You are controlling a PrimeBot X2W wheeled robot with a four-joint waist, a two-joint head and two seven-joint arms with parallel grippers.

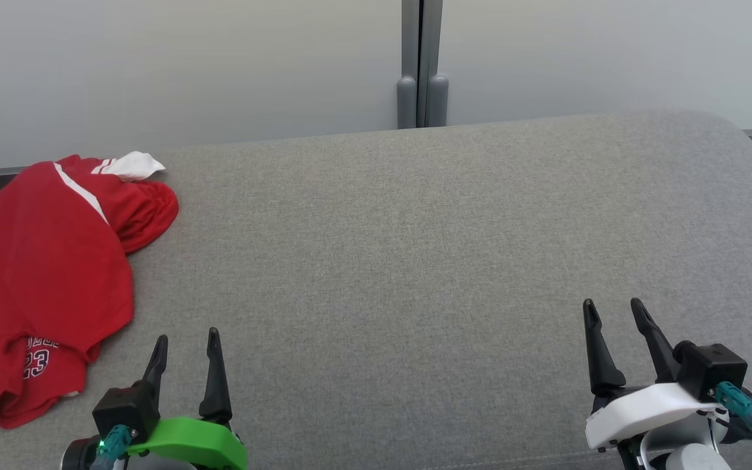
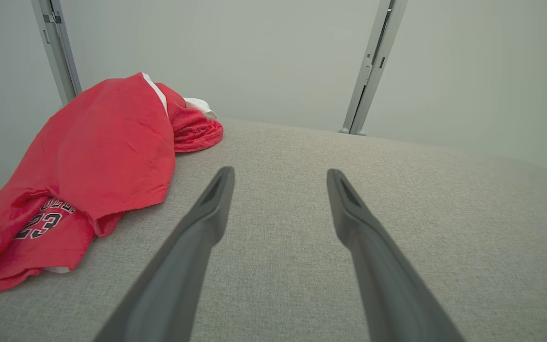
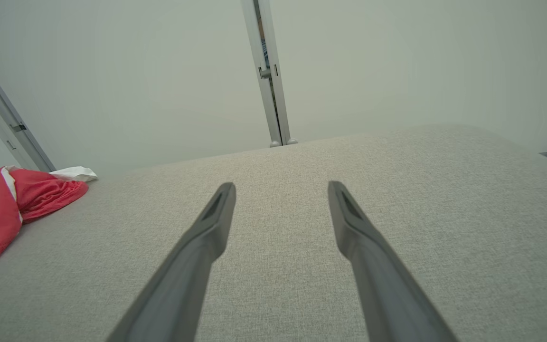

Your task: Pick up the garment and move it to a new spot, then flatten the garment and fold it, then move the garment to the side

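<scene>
With the pick-up judged not yet begun, the crumpled red garment (image 1: 49, 261) was seen heaped just left of the left fingers (image 1: 215, 378), which, like the right fingers (image 1: 599, 356), were spread wide and empty, so a leftward reach and pinch was called for.

Bright, even, diffuse light; faint shadows; sharp focus; wrist views bowed at edges

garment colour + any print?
Red garment with white trim and a dark, white-edged "23" near the hem. Left wrist view shows it best.
</scene>
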